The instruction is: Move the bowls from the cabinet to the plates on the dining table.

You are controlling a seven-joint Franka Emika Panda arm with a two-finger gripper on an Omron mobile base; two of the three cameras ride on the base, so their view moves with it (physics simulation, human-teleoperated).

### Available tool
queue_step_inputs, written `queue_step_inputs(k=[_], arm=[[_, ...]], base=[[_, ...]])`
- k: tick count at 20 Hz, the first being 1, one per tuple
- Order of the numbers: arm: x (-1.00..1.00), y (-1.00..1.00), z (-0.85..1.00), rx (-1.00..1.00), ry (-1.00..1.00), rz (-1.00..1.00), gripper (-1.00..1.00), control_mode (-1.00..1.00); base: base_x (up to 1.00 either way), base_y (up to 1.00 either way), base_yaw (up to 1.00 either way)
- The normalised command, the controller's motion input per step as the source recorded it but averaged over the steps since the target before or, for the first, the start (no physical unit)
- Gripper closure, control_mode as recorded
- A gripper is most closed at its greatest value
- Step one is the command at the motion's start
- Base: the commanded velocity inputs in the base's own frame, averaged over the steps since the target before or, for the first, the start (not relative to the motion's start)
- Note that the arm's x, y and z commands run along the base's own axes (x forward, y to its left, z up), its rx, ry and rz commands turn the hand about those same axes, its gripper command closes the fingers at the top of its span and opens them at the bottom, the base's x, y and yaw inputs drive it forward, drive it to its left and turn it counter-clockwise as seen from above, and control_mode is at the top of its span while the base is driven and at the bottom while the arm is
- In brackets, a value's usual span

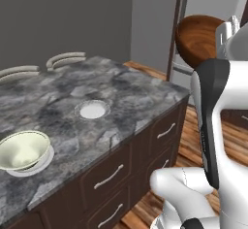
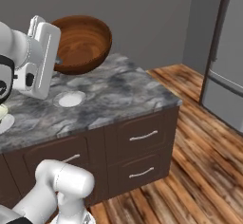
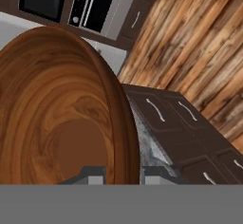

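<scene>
Gripper (image 3: 122, 174) is clamped on the rim of the wooden bowl (image 2: 80, 42), tilted up in the air above the dining table (image 1: 126, 92). Green bowl (image 1: 22, 150) sits on one plate (image 1: 44, 162); the other plate (image 1: 92, 109) is bare.

A: What lies under the pincer (image 2: 56, 64)?

B: A warm wooden plank floor (image 2: 199, 137), running off to its right, and dark brown drawer fronts (image 2: 137, 144) with curved silver handles.

A: And behind it?

B: A plain grey wall (image 2: 152, 19). Far right of the pincer stands a tall grey steel unit (image 2: 223, 71), perhaps a fridge. Two curved beige chair backs (image 1: 65, 58) sit beyond it, to its left.
</scene>
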Motion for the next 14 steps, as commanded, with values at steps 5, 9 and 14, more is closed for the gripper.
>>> queue_step_inputs(k=[5, 9, 14], arm=[[0.00, 0.00, 0.00, 0.00, 0.00, 0.00, 1.00, 1.00], [0.00, 0.00, 0.00, 0.00, 0.00, 0.00, 1.00, 1.00], [0.00, 0.00, 0.00, 0.00, 0.00, 0.00, 1.00, 1.00]], base=[[0.60, 0.05, -0.01], [0.54, 0.01, 0.07], [0.07, 0.00, 0.25]])
